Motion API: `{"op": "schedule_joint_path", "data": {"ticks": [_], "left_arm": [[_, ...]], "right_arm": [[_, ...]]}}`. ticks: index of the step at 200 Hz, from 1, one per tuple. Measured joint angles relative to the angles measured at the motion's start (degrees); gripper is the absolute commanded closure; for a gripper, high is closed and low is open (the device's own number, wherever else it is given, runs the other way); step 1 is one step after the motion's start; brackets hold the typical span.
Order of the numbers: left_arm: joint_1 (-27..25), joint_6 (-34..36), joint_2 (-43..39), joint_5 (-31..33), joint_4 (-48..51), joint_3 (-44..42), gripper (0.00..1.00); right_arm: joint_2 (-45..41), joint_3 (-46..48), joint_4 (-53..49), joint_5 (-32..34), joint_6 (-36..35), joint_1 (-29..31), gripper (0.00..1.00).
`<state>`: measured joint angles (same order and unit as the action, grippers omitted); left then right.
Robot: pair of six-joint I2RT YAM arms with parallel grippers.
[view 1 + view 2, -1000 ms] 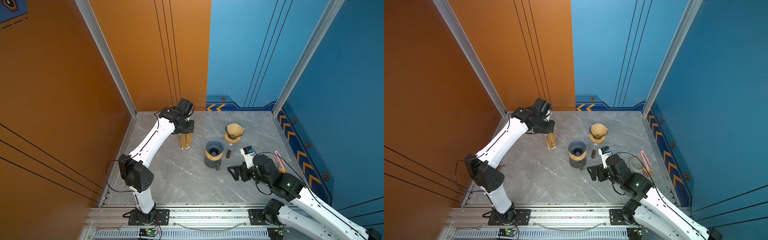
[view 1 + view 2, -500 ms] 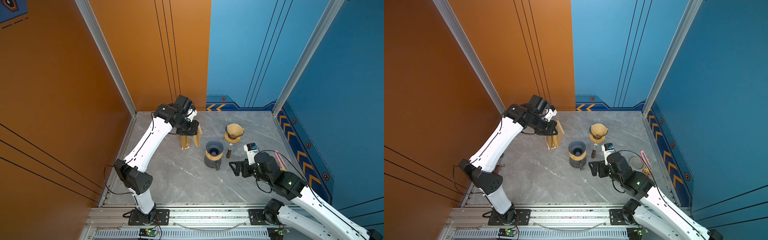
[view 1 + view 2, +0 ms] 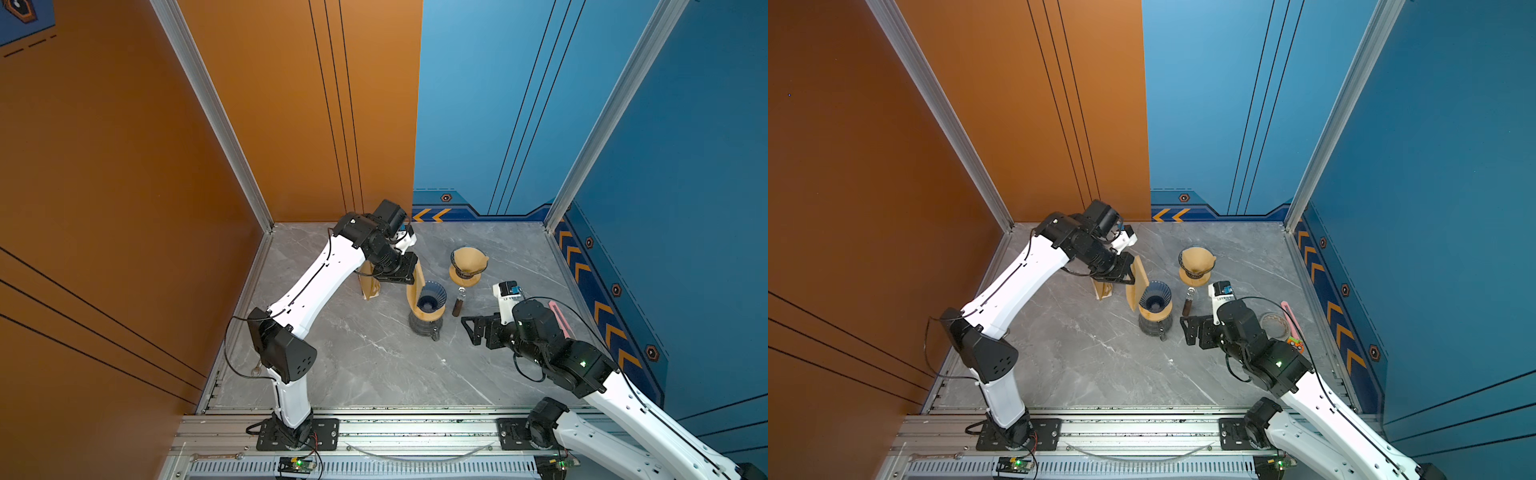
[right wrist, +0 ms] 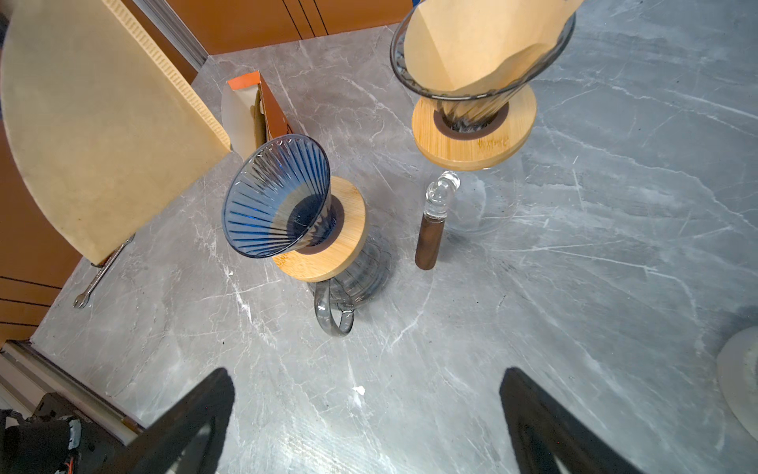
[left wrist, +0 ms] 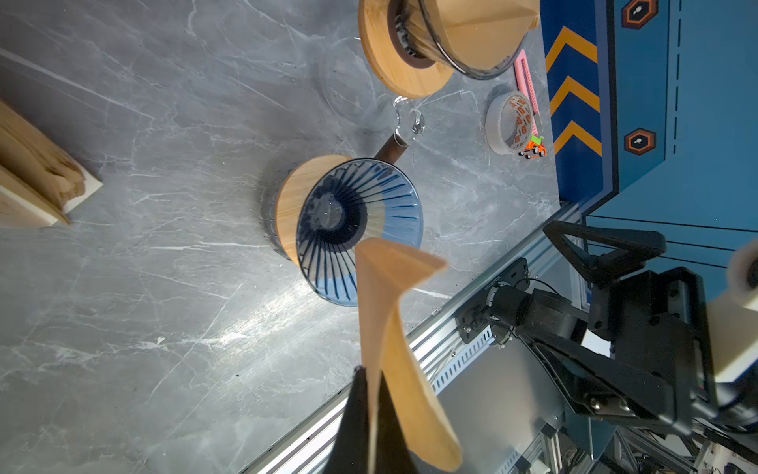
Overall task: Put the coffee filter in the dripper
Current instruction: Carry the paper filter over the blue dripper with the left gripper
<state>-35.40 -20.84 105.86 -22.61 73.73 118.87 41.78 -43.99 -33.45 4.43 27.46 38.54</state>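
Two drippers, one loose filter: the insertion step is pending at the empty blue dripper.

Left pincer (image 5: pixel 371 379) is clenched on one edge of a flat, folded paper coffee filter (image 5: pixel 391 324), which hangs in the air just beside the rim of the empty blue dripper (image 3: pixel 431 296) and is not yet inside it. Right pincer (image 3: pixel 473 331) is released, jaws wide, well above the worktop (image 3: pixel 374 365) near that dripper, grasping nothing. Judged next move: centre the filter above the dripper mouth, point downward, and spread it into a cone before lowering. Count: two pincers; two drippers, the second dripper (image 3: pixel 468 259) already lined with its own filter; one filter supply pack (image 3: pixel 369 287); one tape roll (image 5: pixel 510 123).
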Motion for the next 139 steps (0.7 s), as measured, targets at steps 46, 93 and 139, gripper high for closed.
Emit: {"op": "schedule_joint_path", "data": {"ticks": [46, 93, 139], "left_arm": [[-3.02, -0.22, 4.63, 0.04, 0.02, 3.58, 0.93], [-3.32, -0.59, 7.1, 1.18, 0.02, 3.74, 0.85], [-3.32, -1.25, 7.08, 2.97, 0.04, 3.5, 0.78]], "right_arm": [[0.02, 0.0, 0.02, 0.0, 0.02, -0.28, 0.0], [0.44, -0.7, 0.02, 0.0, 0.04, -0.74, 0.0], [4.59, -3.96, 1.44, -0.04, 0.15, -1.07, 0.0]]}}
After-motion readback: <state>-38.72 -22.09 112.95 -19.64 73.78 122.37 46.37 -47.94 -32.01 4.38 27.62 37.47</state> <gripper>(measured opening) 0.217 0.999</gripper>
